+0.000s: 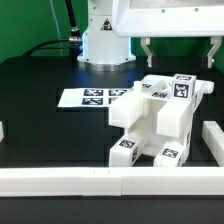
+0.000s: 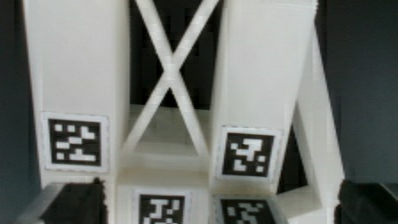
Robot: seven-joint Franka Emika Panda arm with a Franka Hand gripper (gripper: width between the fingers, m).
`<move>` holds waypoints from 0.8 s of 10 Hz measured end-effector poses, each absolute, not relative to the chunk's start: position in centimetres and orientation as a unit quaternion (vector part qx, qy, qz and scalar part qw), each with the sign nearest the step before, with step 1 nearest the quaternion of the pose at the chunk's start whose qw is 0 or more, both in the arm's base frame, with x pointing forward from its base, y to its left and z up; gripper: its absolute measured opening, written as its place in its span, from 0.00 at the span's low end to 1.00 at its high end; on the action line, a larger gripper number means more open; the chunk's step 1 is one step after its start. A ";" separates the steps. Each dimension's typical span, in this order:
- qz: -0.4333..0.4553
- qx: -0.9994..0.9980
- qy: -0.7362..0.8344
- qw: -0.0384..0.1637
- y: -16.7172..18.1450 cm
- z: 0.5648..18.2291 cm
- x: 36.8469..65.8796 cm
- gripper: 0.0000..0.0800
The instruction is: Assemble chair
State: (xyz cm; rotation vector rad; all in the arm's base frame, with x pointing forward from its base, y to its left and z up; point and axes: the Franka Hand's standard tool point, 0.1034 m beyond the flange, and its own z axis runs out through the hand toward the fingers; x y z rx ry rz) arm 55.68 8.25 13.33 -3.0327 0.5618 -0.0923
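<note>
gripper point(image 1: 181, 52) hangs with its jaws spread most of the way and nothing between them; in the wrist view its dark fingertips point(image 2: 68, 200) stand well apart, touching nothing. straight below it sits the chair point(image 1: 155, 118), a chunky white block of joined parts bearing square tags point(image 2: 77, 140). the wrist view looks down on two tall white slabs of it with a crossed brace point(image 2: 175, 70) between them.

farther out from the tool, toward the arm's base, the marker board point(image 1: 85, 98) lies flat on the black table point(image 1: 40, 75). beyond the chair on the side away from the base runs a white border rail point(image 1: 60, 180).

judging by this, most pieces look already joined, and the step in hand is a hover above the assembly before a grasp. the next move calls for a straight descent so the fingers straddle one slab evenly. they should then close squarely, without nudging the chair off its footing.
</note>
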 end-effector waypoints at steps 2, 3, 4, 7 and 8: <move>-0.033 -0.982 0.185 0.029 8.5 13.3 55.4 0.81; -0.035 -0.982 0.182 0.033 9.6 12.9 52.9 0.81; -0.028 -0.983 0.177 0.034 10.2 12.3 49.9 0.81; -0.033 -0.984 0.171 0.032 10.4 11.2 48.1 0.81; -0.033 -0.984 0.171 0.032 10.5 11.2 48.1 0.81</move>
